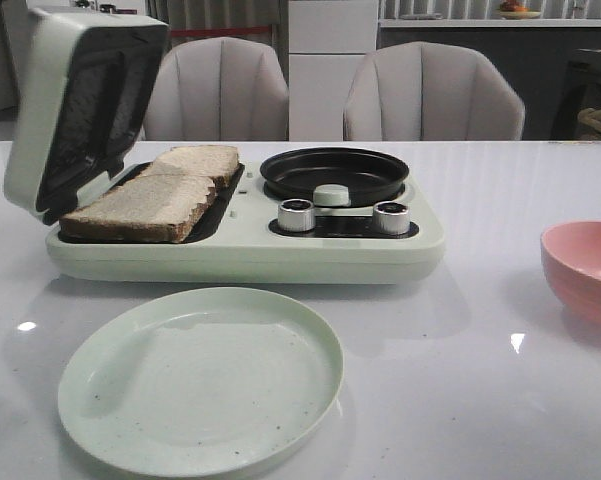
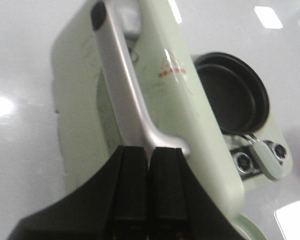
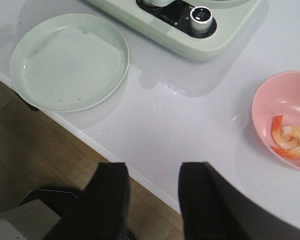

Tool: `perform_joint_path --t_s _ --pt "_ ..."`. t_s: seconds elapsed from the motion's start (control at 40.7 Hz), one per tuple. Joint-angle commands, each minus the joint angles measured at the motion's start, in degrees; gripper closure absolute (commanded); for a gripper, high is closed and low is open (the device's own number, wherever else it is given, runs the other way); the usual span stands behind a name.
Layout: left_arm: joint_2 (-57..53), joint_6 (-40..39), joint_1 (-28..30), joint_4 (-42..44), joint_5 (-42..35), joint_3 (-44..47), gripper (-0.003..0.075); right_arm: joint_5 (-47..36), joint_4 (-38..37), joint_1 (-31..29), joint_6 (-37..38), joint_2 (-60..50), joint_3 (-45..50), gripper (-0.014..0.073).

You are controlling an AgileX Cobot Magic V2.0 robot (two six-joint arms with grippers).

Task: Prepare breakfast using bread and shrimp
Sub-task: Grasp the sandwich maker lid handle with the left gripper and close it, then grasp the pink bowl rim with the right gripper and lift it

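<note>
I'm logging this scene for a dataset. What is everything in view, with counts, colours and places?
Breakfast maker: one, pale green, on the table, lid open.
Bread: two slices, beige with brown crust, on the maker's left plate.
Pan: one, black, on the maker's right side.
Knobs: two, silver, at the maker's front.
Plate: one, pale green, in front of the maker.
Bowl: one, pink, right of the maker.
Shrimp: orange and white, in the bowl; count unclear.
Chairs: two, grey, behind the table.
Left gripper: black, shut at the lid's silver handle.
Right gripper: black, open, at the table edge.
</note>
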Motion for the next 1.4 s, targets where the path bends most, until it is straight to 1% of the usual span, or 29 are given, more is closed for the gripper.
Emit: perform_joint_path --t_s 0.0,0.123,0.221,0.393,0.516,0.565,0.664,0.762,0.811,0.86,1.008,1.106,1.229,1.278,1.303,1.376 --pt "-6.65 1.26 -3.78 -1.4 -3.19 3.43 0.062 -3.29 0.1 0.05 -0.1 -0.18 -1.47 0.0227" --pt "-13.59 1.41 -9.85 4.61 -9.44 12.37 0.062 -3.29 0.1 0.05 -0.1 -0.18 -1.47 0.0227" --pt "-19.04 1.41 -14.84 7.01 -12.89 19.0 0.0619 -3.29 0.1 0.05 -0.1 -0.18 -1.47 0.0227" --pt "-28.22 1.41 -24.76 9.69 -15.47 28.24 0.0619 -3.29 0.1 0.05 -0.1 -0.18 -1.47 0.0227" --pt "-34.84 0.5 -30.2 10.03 -17.29 33.66 0.0619 -3.29 0.1 0.05 -0.1 -0.18 -1.47 0.0227" --pt "-37.84 -1.73 -31.58 10.13 -17.81 35.36 0.0618 -3.29 0.1 0.05 -0.1 -0.18 -1.47 0.0227" --pt "-42.56 -9.25 -32.13 13.66 -18.52 38.21 0.0618 -3.39 0.1 0.05 -0.1 -0.18 -1.47 0.0227" --pt "-46.49 -19.33 -32.13 22.38 -18.61 40.06 0.0618 -4.24 0.1 0.05 -0.1 -0.18 -1.47 0.0227" --pt "-48.54 -24.26 -32.13 28.66 -18.13 40.71 0.0618 -4.37 0.1 0.05 -0.1 -0.18 -1.47 0.0227" --pt "-49.98 -27.06 -32.13 32.24 -17.25 41.19 0.0619 -4.37 0.1 0.05 -0.1 -0.18 -1.47 0.0227" --pt "-52.56 -27.3 -32.13 32.51 -16.2 41.72 0.0619 -5.94 0.01 -0.02 -0.1 -0.13 -1.47 0.0227" --pt "-52.81 -27.3 -32.13 32.41 -16.2 41.72 0.0619 -5.69 -3.0 -0.64 1.28 1.5 -2.07 0.0227" --pt "-52.81 -27.3 -32.13 31.98 -16.2 41.72 0.0619 -1.74 -6.66 -4.55 6.34 6.35 -5.09 0.0221" --pt "-52.81 -27.3 -32.13 31.85 -16.41 41.72 0.0619 0.06 -6.79 -7.24 6.4 9.43 -6.82 0.0213" --pt "-52.81 -27.3 -32.13 31.73 -16.39 41.72 0.0619 0.66 -6.79 -8.67 6.4 10.59 -7.47 0.0204" --pt "-52.81 -27.3 -32.13 31.73 -16.39 41.72 0.0619 2.5 -6.79 -12.4 6.34 14.89 -9.67 0.014"
